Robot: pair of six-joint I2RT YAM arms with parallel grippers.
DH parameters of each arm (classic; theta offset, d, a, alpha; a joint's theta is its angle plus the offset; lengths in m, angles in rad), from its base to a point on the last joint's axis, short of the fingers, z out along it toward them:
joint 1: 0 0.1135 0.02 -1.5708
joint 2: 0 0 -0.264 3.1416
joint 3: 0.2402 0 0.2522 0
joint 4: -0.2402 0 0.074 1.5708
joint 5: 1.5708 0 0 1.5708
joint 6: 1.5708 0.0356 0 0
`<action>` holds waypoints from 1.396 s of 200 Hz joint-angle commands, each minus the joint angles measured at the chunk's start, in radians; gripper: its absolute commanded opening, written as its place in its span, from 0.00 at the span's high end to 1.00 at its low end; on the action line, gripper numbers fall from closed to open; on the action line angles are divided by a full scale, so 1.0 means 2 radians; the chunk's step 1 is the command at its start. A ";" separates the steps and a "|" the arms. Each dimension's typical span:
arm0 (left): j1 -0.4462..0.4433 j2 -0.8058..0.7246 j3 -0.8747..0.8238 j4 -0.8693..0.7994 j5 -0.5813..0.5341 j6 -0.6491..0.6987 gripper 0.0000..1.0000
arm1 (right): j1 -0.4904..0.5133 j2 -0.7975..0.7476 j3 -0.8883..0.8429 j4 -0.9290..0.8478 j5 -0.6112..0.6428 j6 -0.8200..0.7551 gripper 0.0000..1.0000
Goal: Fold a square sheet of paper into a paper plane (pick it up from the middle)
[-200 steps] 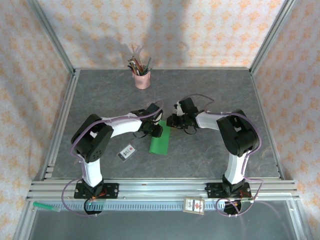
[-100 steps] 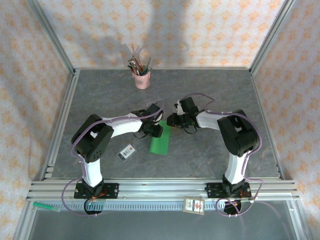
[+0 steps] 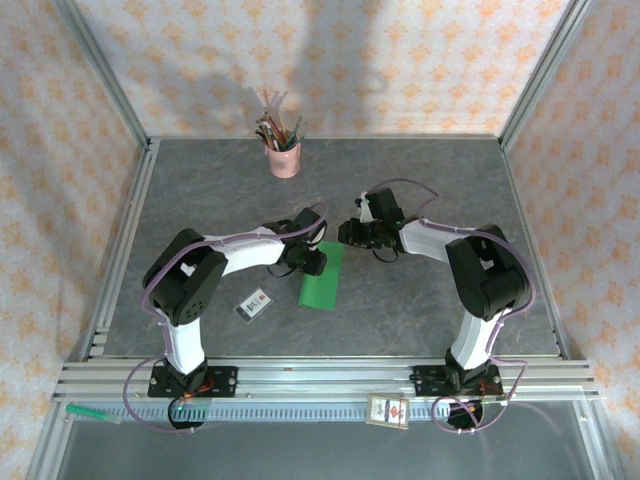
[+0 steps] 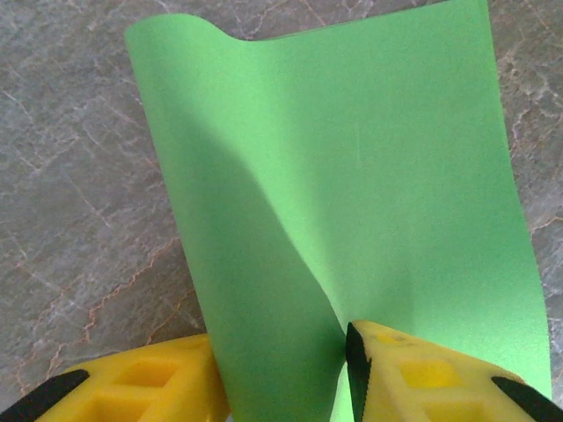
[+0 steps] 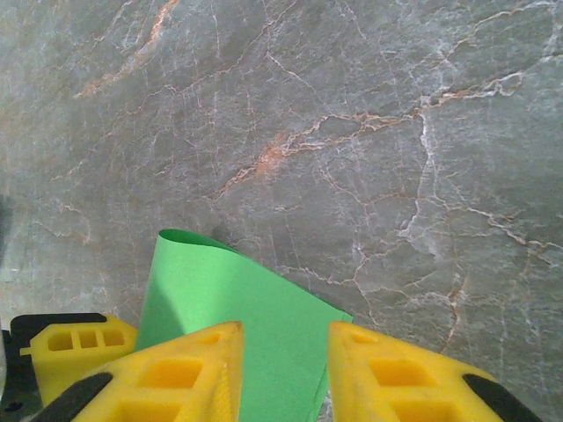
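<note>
We see the green sheet of paper (image 3: 322,275) lying near the middle of the gray stone-look table (image 3: 420,180). It sits between the two arms. From above it looks like a long thin strip, folded, with its far end pointing toward the back wall.

The left gripper (image 4: 280,338) is at the left side of the paper, near its far end. In the left wrist view the paper curls up and bends between the two yellow fingers (image 4: 422,378). One side of the paper is in shadow, and a crease runs down to the tip of the finger on the right of that view. The fingers stand apart with the paper in the gap. We cannot tell if they are pressing on it or just sitting around it.

The right gripper (image 5: 286,330) is at the far end of the paper. Its two yellow fingers are apart and hold nothing. Between them we see the end of the green paper and the table under it. We cannot tell if the fingers touch the paper.

A small white card (image 3: 253,304) with a dark edge lies on the table to the left of the paper, apart from it. A pink cup (image 3: 284,162) full of pens (image 3: 277,125) stands far back near the wall.
</note>
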 commanded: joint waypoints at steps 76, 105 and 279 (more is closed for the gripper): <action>0.007 0.046 -0.024 -0.030 -0.075 0.001 0.52 | -0.002 -0.011 -0.021 0.008 -0.023 0.014 0.70; 0.008 0.047 -0.024 -0.030 -0.076 0.000 0.52 | -0.001 -0.008 -0.024 0.014 -0.036 0.019 0.70; 0.007 0.047 -0.026 -0.028 -0.079 0.001 0.52 | 0.025 0.028 -0.039 0.034 -0.063 0.048 0.75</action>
